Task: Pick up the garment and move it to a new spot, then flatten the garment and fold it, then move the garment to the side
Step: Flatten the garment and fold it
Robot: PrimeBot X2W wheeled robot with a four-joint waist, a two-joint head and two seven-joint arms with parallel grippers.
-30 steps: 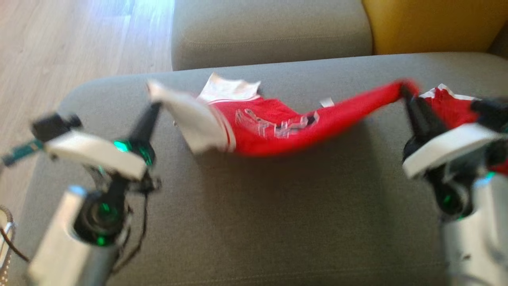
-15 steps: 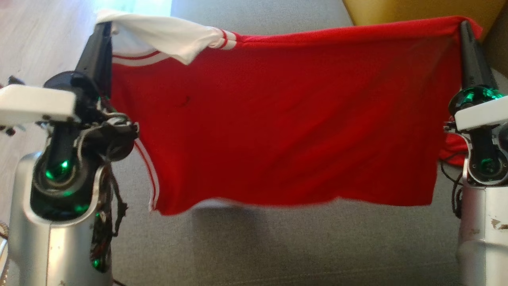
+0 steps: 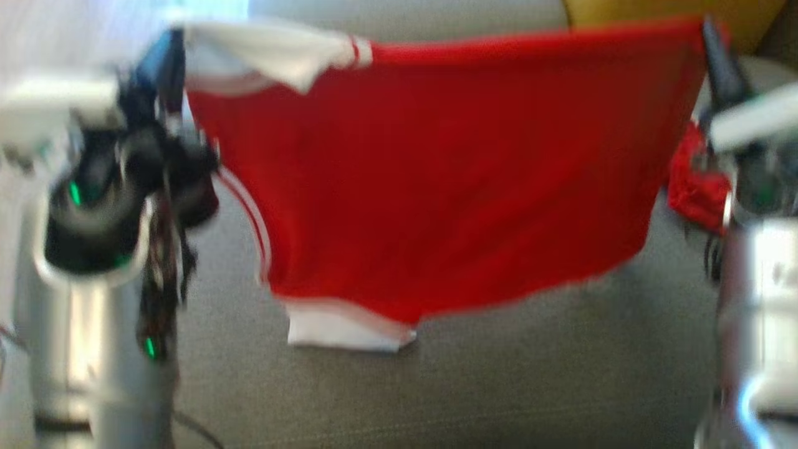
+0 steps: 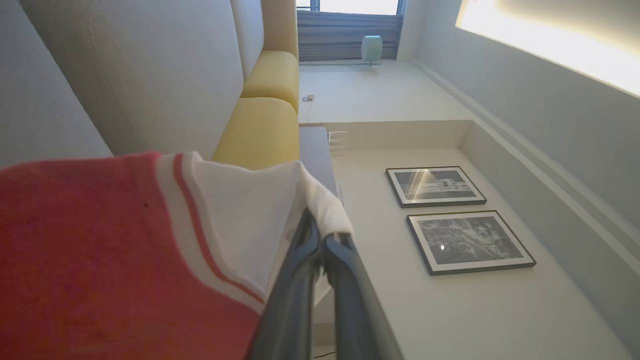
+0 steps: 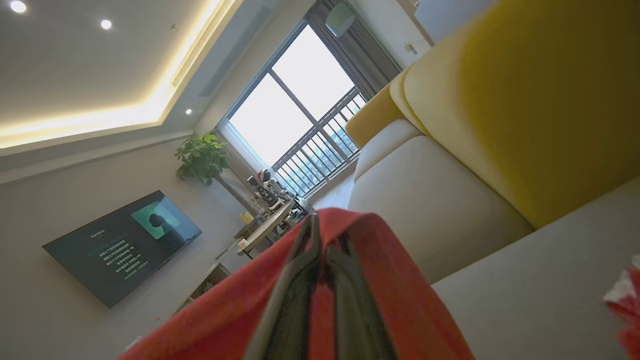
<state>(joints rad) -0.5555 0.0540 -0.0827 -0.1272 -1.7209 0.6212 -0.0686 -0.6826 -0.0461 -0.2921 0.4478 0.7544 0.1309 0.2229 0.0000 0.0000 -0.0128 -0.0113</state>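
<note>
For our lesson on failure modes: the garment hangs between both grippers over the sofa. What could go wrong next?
1. The left gripper pinches only the edge of the white sleeve; it may slip out.
2. The lower sleeve dangles below the garment and could tuck under when laid on the cushion.

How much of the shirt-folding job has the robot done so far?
Done: the red and white garment is picked up from the grey sofa seat. In hand: the left gripper pinches its white corner and the right gripper its red corner, so it hangs spread out between them. Left: laying it down flat, folding it, and moving it to the side.
</note>
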